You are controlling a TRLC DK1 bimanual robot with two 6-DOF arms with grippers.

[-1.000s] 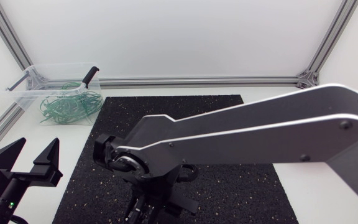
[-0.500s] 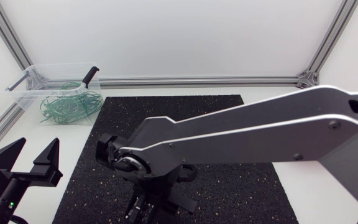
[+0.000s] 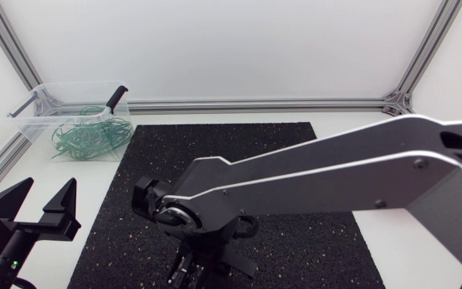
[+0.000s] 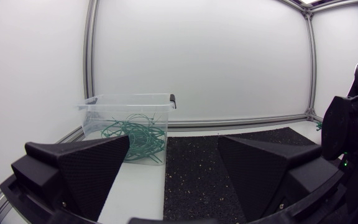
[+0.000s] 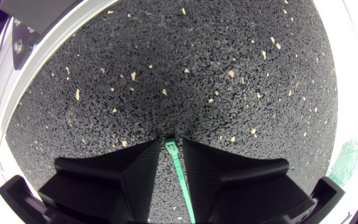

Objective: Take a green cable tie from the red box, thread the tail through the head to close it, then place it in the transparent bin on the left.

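A green cable tie [image 5: 179, 174] lies on the black mat [image 5: 185, 74] in the narrow gap between the fingers of my right gripper [image 5: 173, 142]. Its head pokes out just past the tips. The fingers stand close on both sides but a slit shows beside the tie. From above, the right gripper [image 3: 197, 269] points down at the mat's near edge, under its own wrist. My left gripper [image 3: 48, 191] rests wide open and empty at the near left [image 4: 173, 140]. The transparent bin [image 3: 34, 100] at the far left holds several green ties [image 3: 87, 136]. No red box shows.
The black mat [image 3: 215, 144] covers the table's middle. My right arm [image 3: 335, 172] stretches across it from the right. An aluminium frame rail [image 3: 255, 104] runs along the back. The bin [image 4: 126, 99] stands ahead of the left gripper, and white table lies between them.
The right gripper's wrist has shifted slightly right and toward the near edge. The left arm has kept still.
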